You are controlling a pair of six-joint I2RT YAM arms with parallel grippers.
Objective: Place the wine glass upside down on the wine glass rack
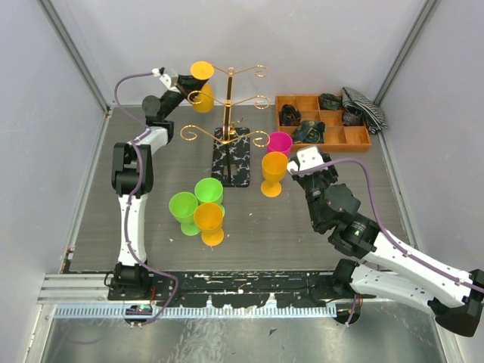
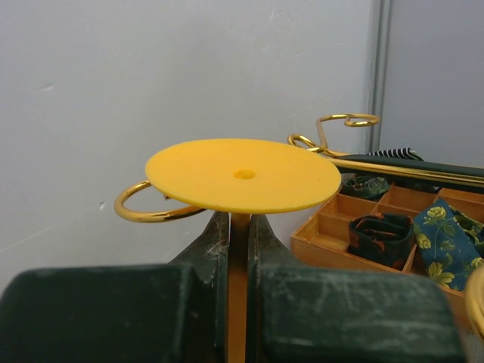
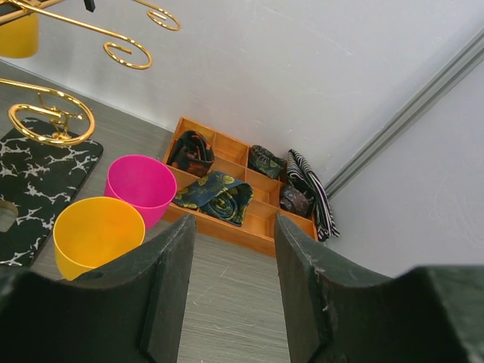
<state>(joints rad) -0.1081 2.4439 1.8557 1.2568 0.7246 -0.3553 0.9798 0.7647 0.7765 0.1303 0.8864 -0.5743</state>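
Stem of the yellow-orange wine glass (image 2: 243, 175) is clamped between the left fingers (image 2: 204, 257), which are closed tight on it, so the glass hangs upside down with its flat round foot on top and its bowl below. It is held high at the far left of the wine glass rack (image 1: 227, 106), just beside one gold curled arm (image 2: 144, 208); whether the stem sits inside that curl cannot be told. The right fingers (image 3: 170, 287) stand about half open with nothing between them, high over the surface (image 1: 302, 227), near a pink glass (image 3: 141, 187) and an orange glass (image 3: 98, 233) standing upright just right of the rack's speckled black base. Two green glasses (image 1: 184, 208) and another orange one (image 1: 209, 219) cluster front left. An orange compartment tray (image 1: 354, 137) holding folded ties sits at the far right.
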